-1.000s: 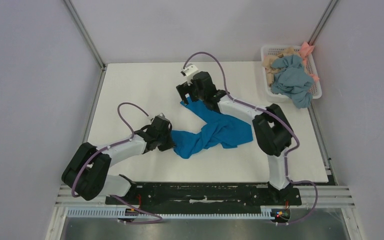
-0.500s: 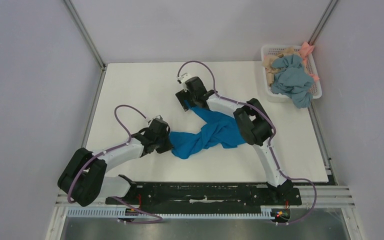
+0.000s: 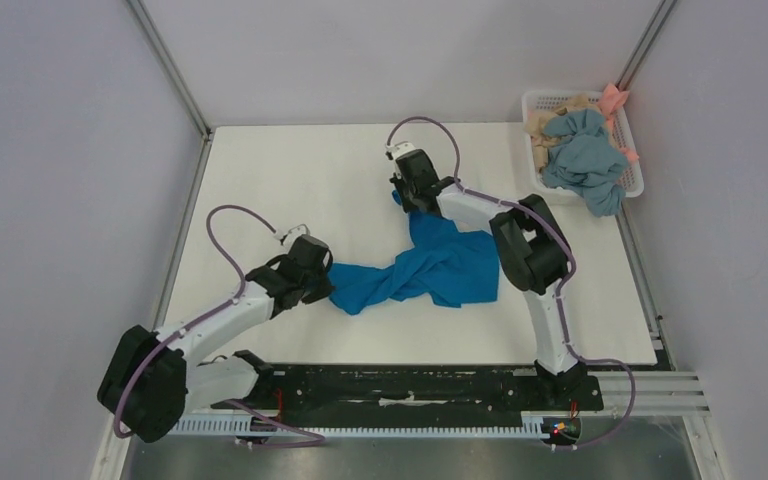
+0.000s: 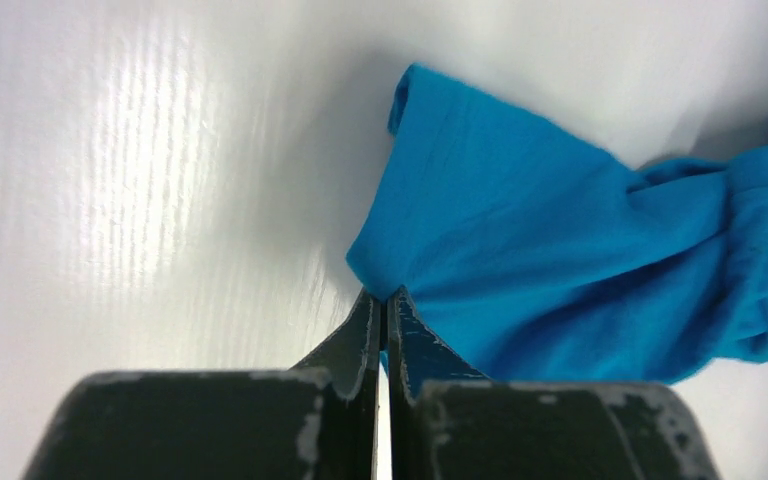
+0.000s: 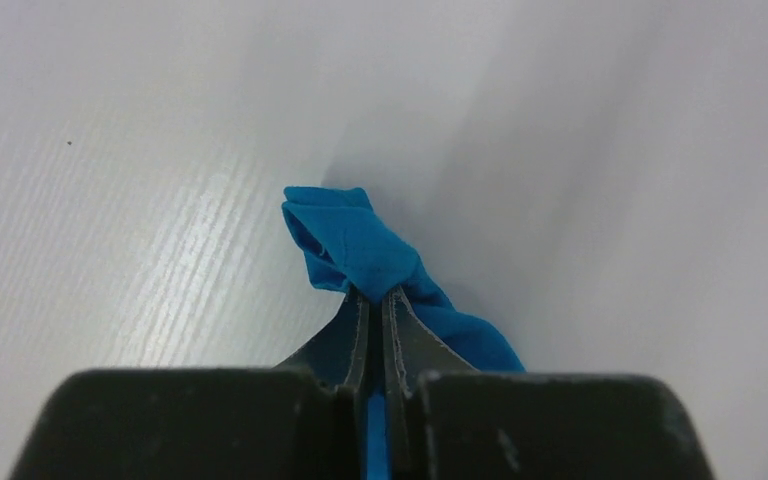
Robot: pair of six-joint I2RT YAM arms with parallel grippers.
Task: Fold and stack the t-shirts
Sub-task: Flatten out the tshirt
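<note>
T-shirt (image 3: 430,265) mid-table (image 3: 290,190); basket (image 3: 550,97) at far-right corner.

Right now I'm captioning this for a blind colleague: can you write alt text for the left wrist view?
The left gripper, jaws shut, pinches the edge of a crumpled blue t-shirt lying on a white table. The shirt spreads toward the picture's right, bunched into a twist near the frame's edge.

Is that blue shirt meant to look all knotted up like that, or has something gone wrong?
It does look odd: the blue t-shirt is twisted like a rope in the middle, between the left gripper and the right gripper, each pinching one end. Also, a grey-blue garment droops over the basket edge.
</note>
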